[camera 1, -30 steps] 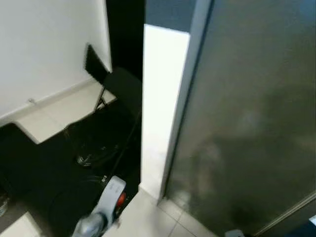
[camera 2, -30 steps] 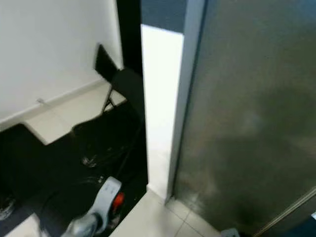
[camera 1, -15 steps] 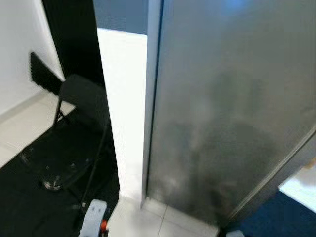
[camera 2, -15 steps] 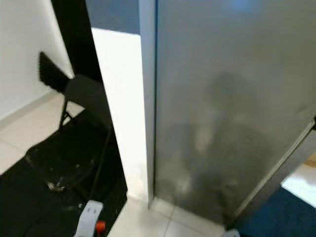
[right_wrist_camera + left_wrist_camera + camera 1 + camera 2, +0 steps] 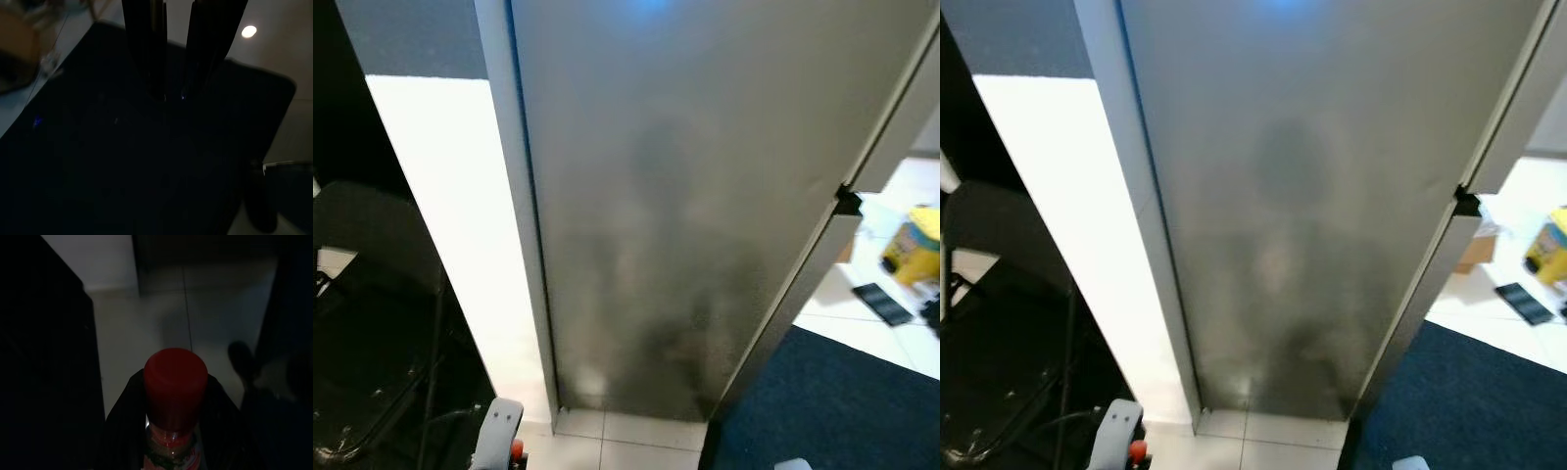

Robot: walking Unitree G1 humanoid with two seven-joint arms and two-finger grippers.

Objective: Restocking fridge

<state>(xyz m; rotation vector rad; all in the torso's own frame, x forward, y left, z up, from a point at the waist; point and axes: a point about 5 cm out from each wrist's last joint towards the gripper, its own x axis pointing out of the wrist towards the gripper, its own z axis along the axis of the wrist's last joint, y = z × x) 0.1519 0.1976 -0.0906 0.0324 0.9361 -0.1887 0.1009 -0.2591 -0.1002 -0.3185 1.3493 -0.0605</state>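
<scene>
The left claw (image 5: 173, 431) pinches a red-capped bottle (image 5: 175, 382), which stands up between its black fingers above the pale tiled floor (image 5: 146, 333). Ahead of it rises the steel side wall of the fridge. The right claw (image 5: 173, 95) hangs with fingers nearly together, nothing between them, over a dark blue rug (image 5: 122, 156).

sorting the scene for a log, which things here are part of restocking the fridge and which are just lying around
For the job:
- fridge door, shut
- red-capped bottle in the left gripper

Lying about:
- black chair
- yellow container on the floor
- dark blue rug
</scene>
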